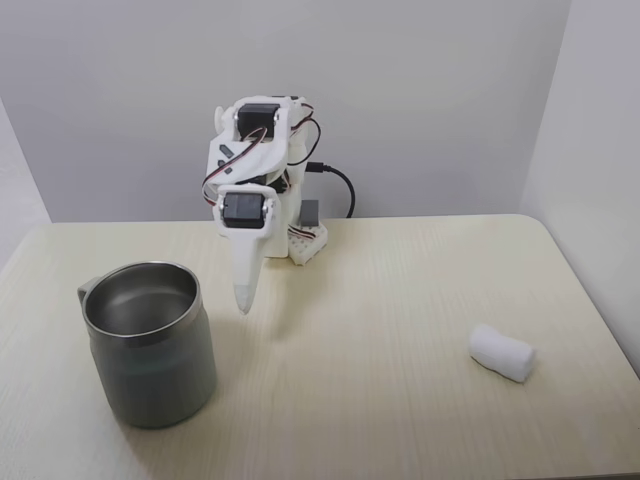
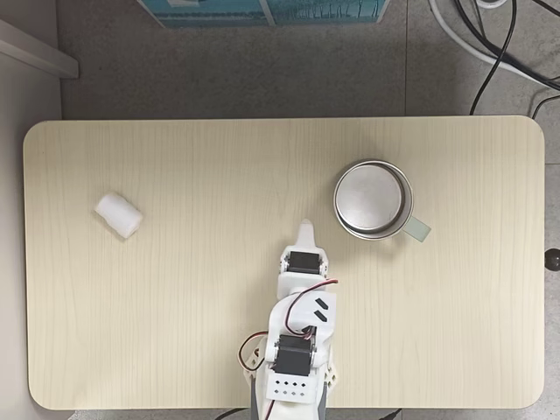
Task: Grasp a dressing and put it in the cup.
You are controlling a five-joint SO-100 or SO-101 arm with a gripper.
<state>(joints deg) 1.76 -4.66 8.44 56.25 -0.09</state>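
Claw [image 1: 243, 303] narrow, holding nothing — dressing [image 1: 502, 352] well apart from cup [image 1: 150, 340].

Soft, even light is filling both fixed views; the cup [image 1: 150, 343] is casting only a faint shadow on the table [image 1: 400, 300], everything staying sharp.
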